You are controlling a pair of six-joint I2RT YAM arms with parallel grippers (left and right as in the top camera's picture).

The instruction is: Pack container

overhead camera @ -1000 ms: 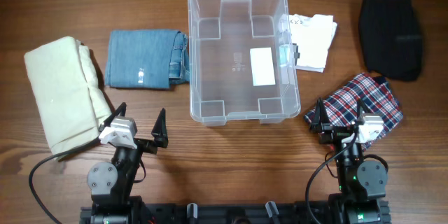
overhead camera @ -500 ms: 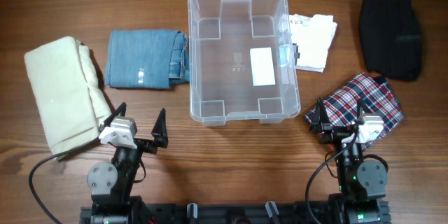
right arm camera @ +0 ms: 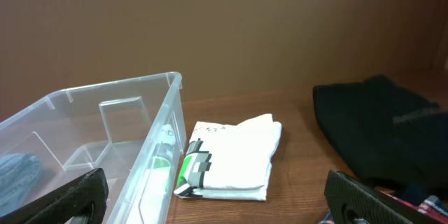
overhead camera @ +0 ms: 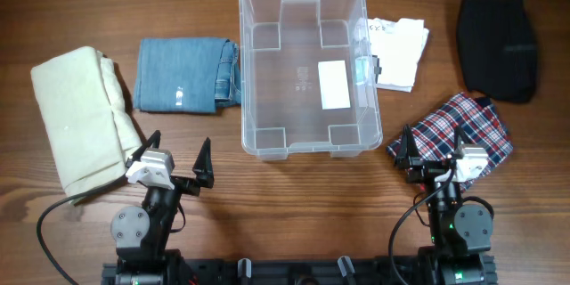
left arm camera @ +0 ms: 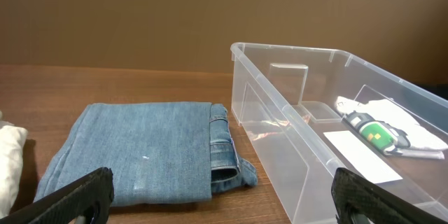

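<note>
Clear container [overhead camera: 303,69] upright, empty, mid-table, w/ white label.

We see two mostly black arms. The left gripper [overhead camera: 181,142] and right gripper [overhead camera: 434,135] both have black, tapered fingers [left arm camera: 73,194] with a matte, grainy surface. Behind the left one sits a silver-white block [overhead camera: 148,166], and the right arm has a similar pale piece. A round black joint housing [overhead camera: 132,225] has a grey disc face. A thin black cable [overhead camera: 46,216] loops out. We spot a small green light [overhead camera: 450,228] on the right arm. Both arms rise from a black base rail [overhead camera: 294,272].
</note>
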